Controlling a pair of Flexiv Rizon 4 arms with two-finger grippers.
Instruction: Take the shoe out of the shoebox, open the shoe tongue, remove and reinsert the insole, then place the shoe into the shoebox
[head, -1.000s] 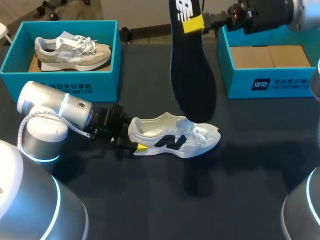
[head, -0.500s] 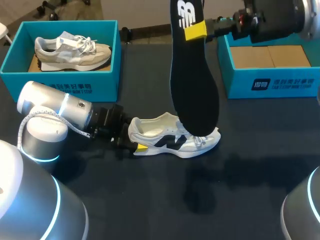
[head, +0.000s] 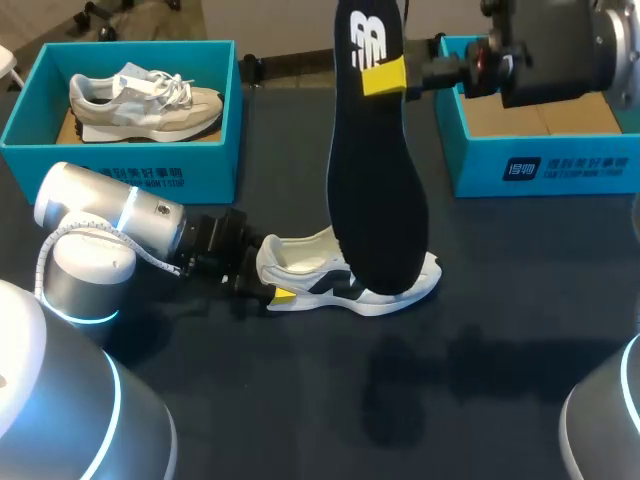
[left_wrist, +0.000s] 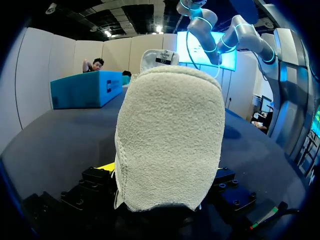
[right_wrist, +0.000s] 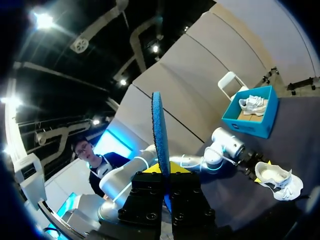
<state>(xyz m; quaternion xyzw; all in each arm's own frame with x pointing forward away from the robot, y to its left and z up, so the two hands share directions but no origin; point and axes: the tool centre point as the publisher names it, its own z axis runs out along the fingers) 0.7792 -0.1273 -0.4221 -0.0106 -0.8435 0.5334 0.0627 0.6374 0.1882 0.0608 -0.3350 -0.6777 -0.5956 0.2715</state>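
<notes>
Bench state, single moment.

White sneaker with a black side marking (head: 300, 268) lies on its sole on the dark table (head: 500, 320), toe toward my right, between the two boxes and well apart from both.

Left gripper (head: 266, 284) is at the sneaker's heel. One yellow fingertip (head: 283, 293) lies against the heel's side. In the left wrist view the pale suede heel (left_wrist: 167, 145) fills the gap between the fingers, which touch it on both sides: clamped on the heel.

Right gripper (head: 392, 76) is raised above the table and pinches the heel end of the long black foam insole (head: 378, 180). The insole hangs nearly upright, toe end down. In the head view that end overlaps the sneaker's laces and forefoot; contact cannot be judged. In the right wrist view the insole (right_wrist: 160, 135) stands edge-on between the closed fingers.

Left teal cardboard shoebox (head: 120, 165) holds a grey-and-beige sneaker (head: 145, 100). Right teal cardboard shoebox (head: 570, 165) shows a brown floor.
</notes>
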